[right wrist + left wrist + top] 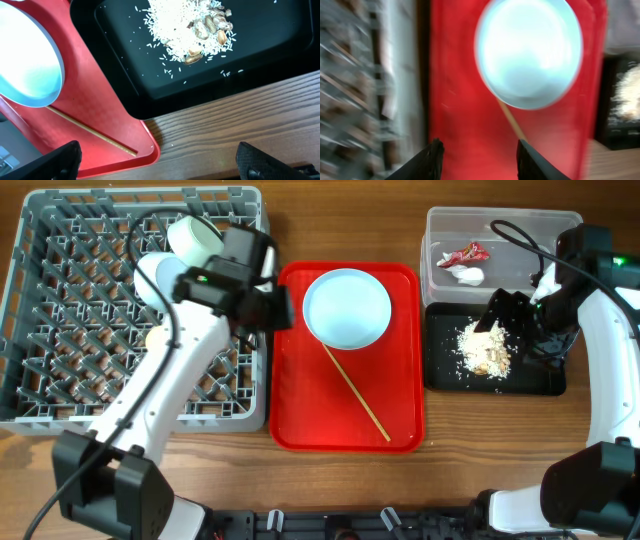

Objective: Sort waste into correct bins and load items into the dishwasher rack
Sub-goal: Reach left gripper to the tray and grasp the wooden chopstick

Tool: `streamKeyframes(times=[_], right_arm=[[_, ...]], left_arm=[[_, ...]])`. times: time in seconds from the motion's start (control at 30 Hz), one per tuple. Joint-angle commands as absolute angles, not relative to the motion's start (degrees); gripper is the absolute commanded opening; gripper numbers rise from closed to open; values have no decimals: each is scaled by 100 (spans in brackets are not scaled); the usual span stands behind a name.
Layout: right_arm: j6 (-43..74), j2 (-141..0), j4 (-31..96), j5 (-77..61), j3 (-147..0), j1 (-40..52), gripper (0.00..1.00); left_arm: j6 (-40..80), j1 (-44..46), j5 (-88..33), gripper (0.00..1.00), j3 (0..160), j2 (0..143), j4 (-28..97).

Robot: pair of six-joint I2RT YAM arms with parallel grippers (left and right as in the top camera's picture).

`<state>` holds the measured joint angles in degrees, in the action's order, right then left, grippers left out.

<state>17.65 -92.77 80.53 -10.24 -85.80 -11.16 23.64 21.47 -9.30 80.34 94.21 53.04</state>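
Note:
The pale-blue plate (347, 307) lies on the red tray (300, 410), with the wooden chopstick (355, 392) in front of it. My left gripper (268, 310) is open and empty over the tray's left edge, beside the grey dishwasher rack (60, 395). The blurred left wrist view shows the open left gripper (480, 159), the plate (529, 52) and the chopstick (512, 122). Two pale bowls (195, 238) lie in the rack. The red wrapper (465, 253) and white tissue (466, 275) are in the clear tub (500, 220). Food scraps (483, 350) lie in the black tray (440, 375). My right gripper (503, 313) is open and empty above them. The fork is out of view.
The right wrist view shows the open right gripper (160, 162) over bare wood, with the black tray (125, 85), scraps (192, 25), the red tray's corner (145, 135), the chopstick (90, 130) and the plate (27, 65). A small pale yellowish thing (155, 337) sits in the rack.

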Motion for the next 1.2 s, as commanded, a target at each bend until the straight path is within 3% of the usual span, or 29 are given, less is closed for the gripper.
streamKeyframes(times=[0.0,0.47,0.87,1.03,1.17], right_arm=[[1669,-9336,8025,-993,-8578,-1122,100],[1651,-9336,8009,-993,-8578,-1122,100],[1647,-9336,7999,-993,-8578,-1122,100],[1645,-9336,8005,-993,-8578,-1122,100],[1647,-9336,8003,-991,-8578,-1122,100]], left_arm=[[4200,2840,-1100,49,7861,9677,5288],[5583,4665,-281,50,7760,10965,4967],[5791,5000,-198,48,7756,11789,4888],[5791,4998,-141,26,7756,11799,4910],[5793,4998,-139,15,7756,11799,4993]])
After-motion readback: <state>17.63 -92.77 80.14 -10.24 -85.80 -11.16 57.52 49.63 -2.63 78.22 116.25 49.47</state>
